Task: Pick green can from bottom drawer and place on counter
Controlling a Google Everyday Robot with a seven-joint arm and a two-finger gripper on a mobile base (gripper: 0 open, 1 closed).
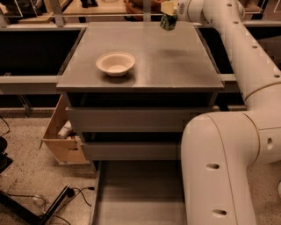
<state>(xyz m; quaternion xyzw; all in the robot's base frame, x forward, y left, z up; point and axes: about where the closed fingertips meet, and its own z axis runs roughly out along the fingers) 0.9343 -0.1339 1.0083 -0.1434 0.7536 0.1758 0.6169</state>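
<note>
The green can (168,22) hangs in my gripper (169,9) above the far right part of the counter (175,61), clear of its surface. The gripper is shut on the can's top and reaches in from the right on the white arm (228,26). The bottom drawer (136,197) is pulled open below the cabinet, and the part of its grey floor that shows holds nothing. The arm's large lower link hides the drawer's right side.
A white bowl (115,63) sits on the counter's left half. Dark side tables (30,44) flank the cabinet. A wooden box (61,136) stands on the floor at the left, with cables (52,202) in front of it. The two upper drawers (131,118) are shut.
</note>
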